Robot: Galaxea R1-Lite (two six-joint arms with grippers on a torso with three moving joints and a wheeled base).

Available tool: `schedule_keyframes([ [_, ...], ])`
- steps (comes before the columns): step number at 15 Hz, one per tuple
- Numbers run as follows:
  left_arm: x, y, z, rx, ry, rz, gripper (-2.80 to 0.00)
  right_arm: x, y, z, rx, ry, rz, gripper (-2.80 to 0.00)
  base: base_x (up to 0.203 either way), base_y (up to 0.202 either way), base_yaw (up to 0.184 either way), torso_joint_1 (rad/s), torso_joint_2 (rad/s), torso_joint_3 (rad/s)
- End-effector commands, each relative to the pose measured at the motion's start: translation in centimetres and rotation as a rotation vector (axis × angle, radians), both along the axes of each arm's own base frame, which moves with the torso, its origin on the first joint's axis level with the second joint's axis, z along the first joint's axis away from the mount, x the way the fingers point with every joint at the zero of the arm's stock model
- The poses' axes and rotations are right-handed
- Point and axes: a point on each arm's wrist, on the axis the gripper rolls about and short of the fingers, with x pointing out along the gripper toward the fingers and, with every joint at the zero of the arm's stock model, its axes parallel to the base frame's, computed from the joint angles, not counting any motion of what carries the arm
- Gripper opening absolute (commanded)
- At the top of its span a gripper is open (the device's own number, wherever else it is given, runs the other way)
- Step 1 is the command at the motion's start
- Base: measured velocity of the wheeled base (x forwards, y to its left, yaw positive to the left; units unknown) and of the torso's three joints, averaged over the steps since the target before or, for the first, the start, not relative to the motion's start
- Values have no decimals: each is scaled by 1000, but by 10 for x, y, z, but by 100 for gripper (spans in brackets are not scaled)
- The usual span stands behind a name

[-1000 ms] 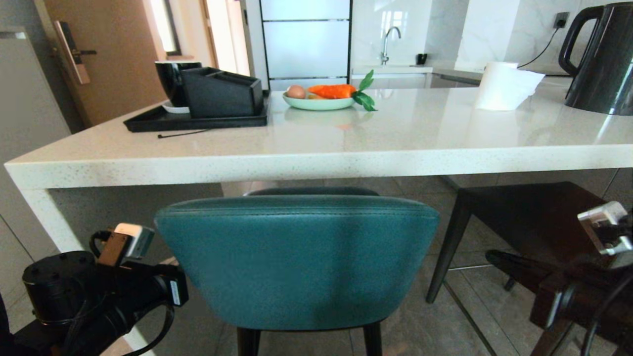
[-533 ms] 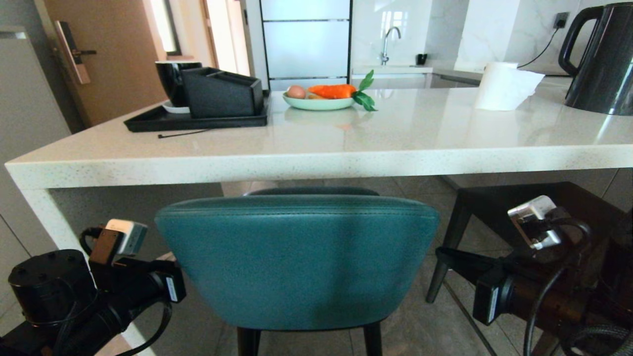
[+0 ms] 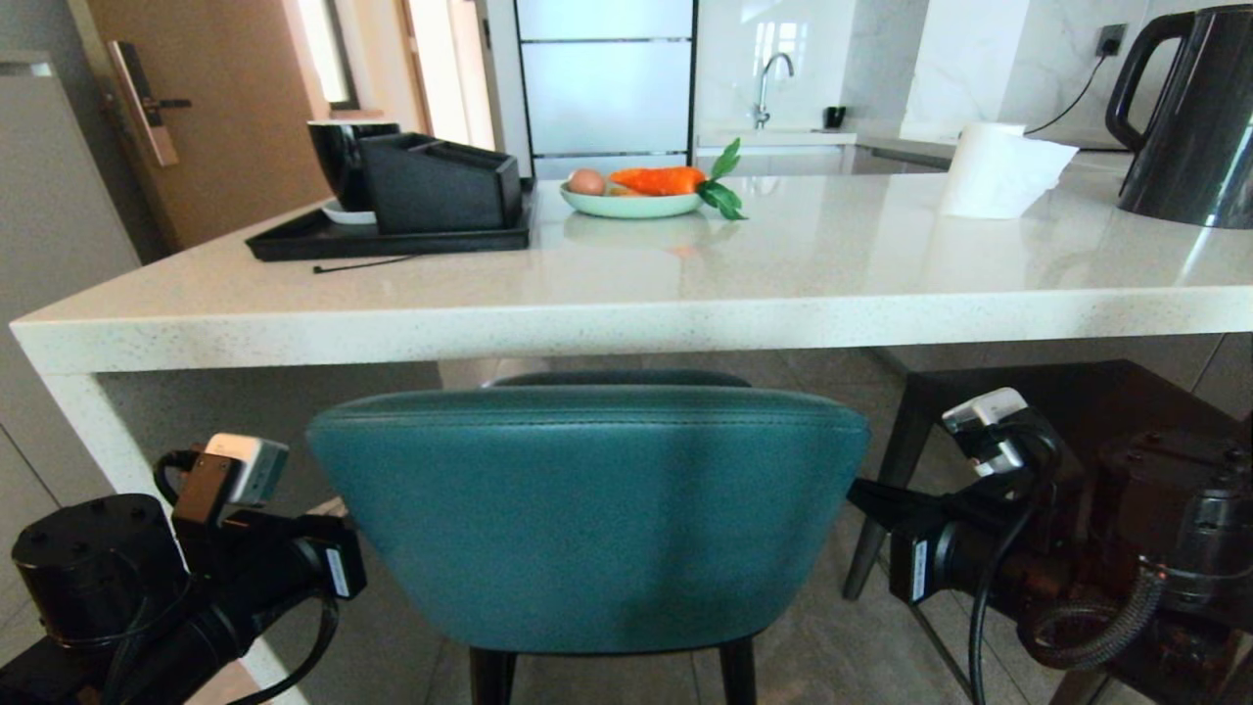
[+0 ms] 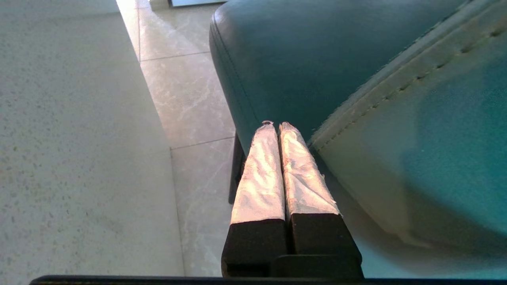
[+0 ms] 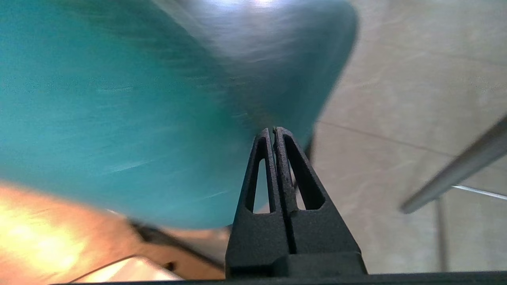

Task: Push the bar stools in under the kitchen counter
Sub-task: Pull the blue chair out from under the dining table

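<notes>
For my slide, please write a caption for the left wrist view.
Left gripper, fingers shut, beside the teal bar stool, next to the kitchen counter's white side panel.

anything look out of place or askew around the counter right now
Only the teal bar stool: its back sits out in front of the kitchen counter edge, not tucked under. Shut left pincer and shut right pincer flank it. Nothing spilled or damaged.

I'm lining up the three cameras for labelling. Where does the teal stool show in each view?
Head view: teal stool bottom centre, below the kitchen counter edge.
Left wrist view: it fills the upper right, beyond the shut left gripper.
Right wrist view: it covers the upper left, beyond the shut right gripper.
Shared landmark: its teal backrest.
</notes>
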Motion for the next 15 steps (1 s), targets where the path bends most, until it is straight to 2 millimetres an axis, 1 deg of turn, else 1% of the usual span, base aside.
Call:
schedule_keyframes([
  [1, 1, 0, 1, -3, -9, -3, -280, 14, 5, -11, -11, -9, -10, -280, 0, 0, 0, 0, 0, 0],
  [3, 1, -2, 0, -3, -3, -8, -280, 16, 18, -15, -4, -29, 17, -280, 0, 0, 0, 0, 0, 0],
  [5, 2, -3, -1, -4, 0, -17, -280, 11, 32, -17, -1, -42, 49, -280, 0, 0, 0, 0, 0, 0],
  [7, -1, -12, 0, -15, 1, -53, -280, 7, 43, -14, 9, -57, 67, -280, 0, 0, 0, 0, 0, 0],
  [9, -3, -17, -1, -17, 3, -77, -280, 10, 46, -14, 11, -60, 52, -280, 0, 0, 0, 0, 0, 0],
  [12, -5, -18, -1, -26, 11, -79, -280, 12, 45, -14, 29, -52, 33, -280, 0, 0, 0, 0, 0, 0],
  [15, -7, -19, -2, -18, 13, -43, -280, 12, 43, -14, 39, -48, 19, -280, 0, 0, 0, 0, 0, 0],
])
